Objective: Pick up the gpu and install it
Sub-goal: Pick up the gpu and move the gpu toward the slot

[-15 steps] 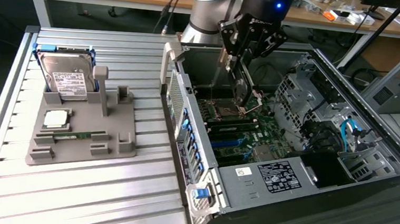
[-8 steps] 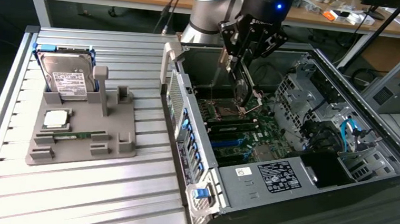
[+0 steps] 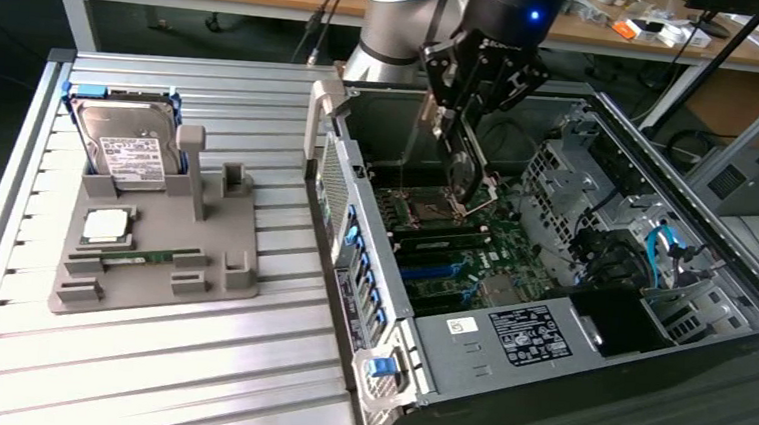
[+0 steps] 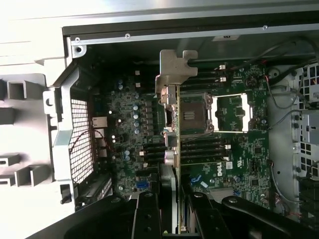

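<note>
My fingers (image 3: 458, 118) hang over the open computer case (image 3: 351, 233), clamped on the gpu (image 3: 468, 184). The card stands on edge between them, a narrow dark strip pointing down into the case. In the wrist view one finger sits on either side of it, my fingers (image 4: 147, 216) pressed to its two broad faces. The gpu (image 4: 176, 124) runs away from me as a thin line, with its silver metal bracket (image 4: 174, 67) at the far end.

The card's lower edge is above the motherboard (image 3: 476, 269), close to the processor socket (image 3: 431, 212). In the wrist view its edge crosses right beside that socket (image 4: 192, 115), with rows of black slots (image 4: 202, 148) on the socket's other sides. I cannot tell whether the card's edge touches the board or hangs just clear of it.

Well apart from me, on the exterior view's left, a grey holder (image 3: 86, 297) lies on the ribbed metal tabletop (image 3: 140, 376). It carries a silver hard drive (image 3: 130, 150) with a white label propped at its far end, a square processor chip (image 3: 107, 224) nearer the middle, and a slim green memory stick (image 3: 149, 255) lying flat just in front of that chip. None of these touch the case — a strip of bare tabletop separates the holder from the case's side wall.
</note>
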`<act>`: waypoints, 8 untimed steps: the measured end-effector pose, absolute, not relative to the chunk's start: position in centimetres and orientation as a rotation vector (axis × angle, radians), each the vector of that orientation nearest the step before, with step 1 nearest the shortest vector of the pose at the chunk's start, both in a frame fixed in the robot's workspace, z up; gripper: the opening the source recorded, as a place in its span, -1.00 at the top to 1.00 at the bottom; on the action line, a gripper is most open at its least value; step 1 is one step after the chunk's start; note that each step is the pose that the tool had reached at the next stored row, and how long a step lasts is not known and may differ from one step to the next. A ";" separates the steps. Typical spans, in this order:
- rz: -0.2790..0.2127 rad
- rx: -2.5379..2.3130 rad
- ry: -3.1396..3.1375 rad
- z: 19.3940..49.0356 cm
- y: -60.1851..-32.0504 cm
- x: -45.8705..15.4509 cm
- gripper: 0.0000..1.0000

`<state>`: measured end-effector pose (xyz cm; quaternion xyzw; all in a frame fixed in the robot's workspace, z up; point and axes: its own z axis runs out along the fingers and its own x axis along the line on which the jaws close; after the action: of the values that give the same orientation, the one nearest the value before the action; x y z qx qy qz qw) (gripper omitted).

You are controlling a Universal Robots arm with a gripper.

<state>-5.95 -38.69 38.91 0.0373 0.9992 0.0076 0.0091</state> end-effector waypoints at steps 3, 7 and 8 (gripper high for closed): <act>0.024 0.116 3.121 38.9 -38.7 -5.8 0.46; 0.024 0.116 3.121 38.8 -38.7 -5.6 0.46; 0.024 0.116 3.121 38.8 -38.7 -5.6 0.46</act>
<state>-5.60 -38.69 38.79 0.0373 0.9992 0.0076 0.0091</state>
